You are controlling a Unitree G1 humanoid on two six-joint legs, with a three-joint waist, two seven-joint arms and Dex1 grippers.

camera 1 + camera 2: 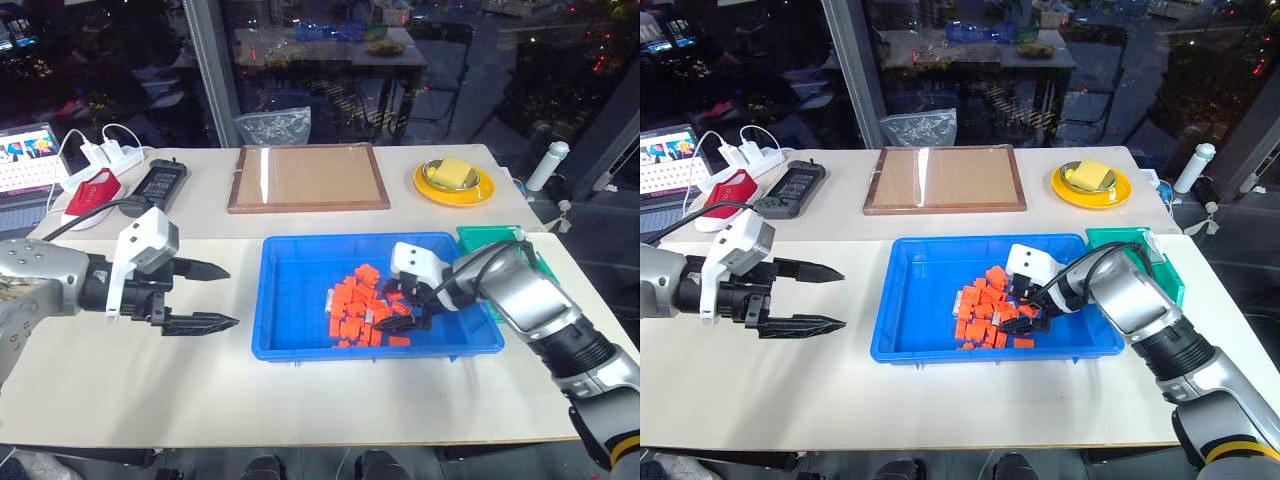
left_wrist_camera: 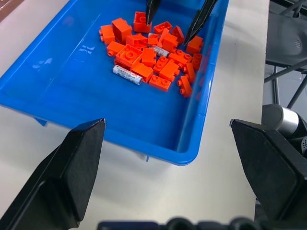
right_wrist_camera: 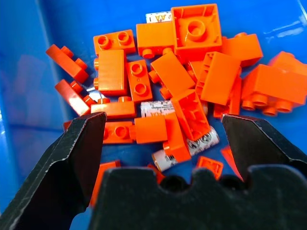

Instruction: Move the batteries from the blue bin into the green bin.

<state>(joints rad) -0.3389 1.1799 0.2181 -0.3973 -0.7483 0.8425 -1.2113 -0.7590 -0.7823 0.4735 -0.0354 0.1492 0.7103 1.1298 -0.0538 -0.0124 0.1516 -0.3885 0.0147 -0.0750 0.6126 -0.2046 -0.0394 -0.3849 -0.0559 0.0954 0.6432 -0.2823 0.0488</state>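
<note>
The blue bin point(image 1: 290, 300) lies at the table's middle, with a pile of orange bricks point(image 1: 362, 305) in its middle. Silvery-grey batteries point(image 3: 157, 108) lie among the bricks; one point(image 2: 127, 74) rests at the pile's edge and another point(image 3: 204, 140) is half under a brick. My right gripper point(image 1: 405, 308) hangs open just above the pile, its fingers point(image 3: 72, 158) straddling the bricks and batteries, nothing held. My left gripper point(image 1: 205, 295) stands open over the bare table left of the blue bin, pointing toward it. The green bin point(image 1: 480, 240) sits beside the blue bin's far right corner, partly behind my right arm.
A brown wooden-framed tray point(image 1: 308, 178) and a yellow plate point(image 1: 453, 185) with a yellow block lie behind the blue bin. A power strip point(image 1: 115, 155), a red object point(image 1: 92, 190) and a black device point(image 1: 158, 182) sit at the back left. A white bottle point(image 1: 547, 165) stands at the far right.
</note>
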